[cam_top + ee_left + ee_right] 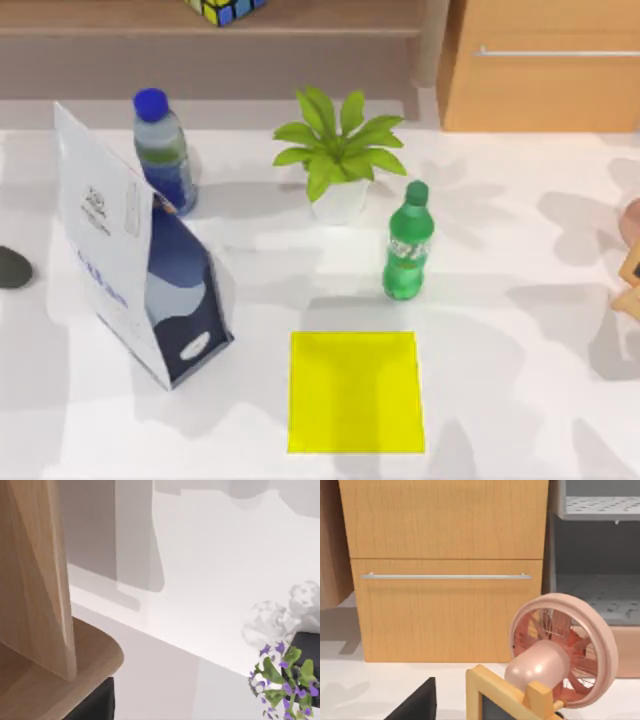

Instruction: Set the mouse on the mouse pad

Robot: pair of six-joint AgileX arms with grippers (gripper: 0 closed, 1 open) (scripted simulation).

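Note:
The mouse (13, 267), a small dark grey oval lump, lies on the white table at the far left edge of the top view. The mouse pad (355, 392), a flat bright yellow square, lies near the front edge a little right of centre, with nothing on it. A wide stretch of table and the blue-and-white carton separate the two.
A blue-and-white carton (140, 255) stands between mouse and pad. A blue-capped bottle (164, 152), a potted plant (337, 153) and a green bottle (408, 255) stand behind the pad. A pink fan (560, 652) and wooden drawers (445, 570) are at the right.

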